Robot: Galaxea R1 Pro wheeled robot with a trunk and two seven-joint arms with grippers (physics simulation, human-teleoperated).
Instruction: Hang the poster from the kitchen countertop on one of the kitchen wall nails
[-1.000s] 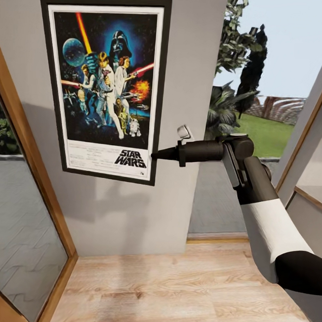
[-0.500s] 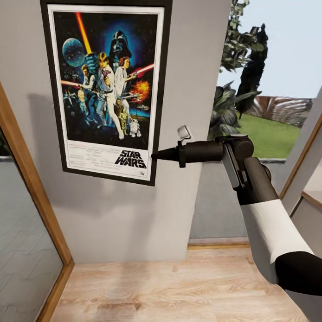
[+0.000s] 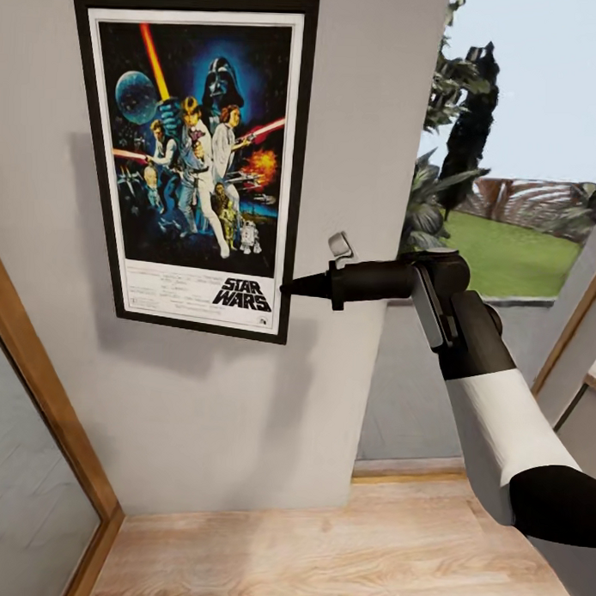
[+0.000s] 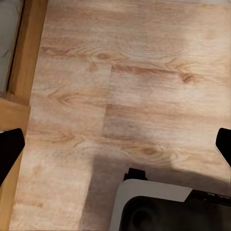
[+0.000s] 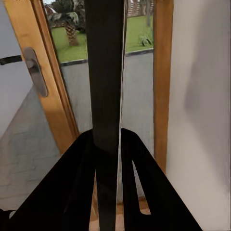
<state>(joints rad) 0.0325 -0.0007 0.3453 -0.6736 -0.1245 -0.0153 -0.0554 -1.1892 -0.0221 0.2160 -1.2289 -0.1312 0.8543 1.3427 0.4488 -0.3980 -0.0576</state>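
The poster (image 3: 195,161) is held upright in front of the grey wall (image 3: 354,162), its long axis vertical. The right gripper (image 3: 287,288) reaches in from the right, fingers (image 5: 79,192) clamped on the frame's lower right edge. The left gripper (image 4: 115,144) points at the wooden floor (image 4: 144,86), fingers apart, well away. No nail is visible.

The poster (image 3: 193,161): an upright rectangle with thin black frame, white border and blue-black artwork of figures, lettered "STAR WARS" at the bottom. It is in the air in front of the light-grey wall (image 3: 356,120), held at its right edge by the right pincer (image 3: 285,288).
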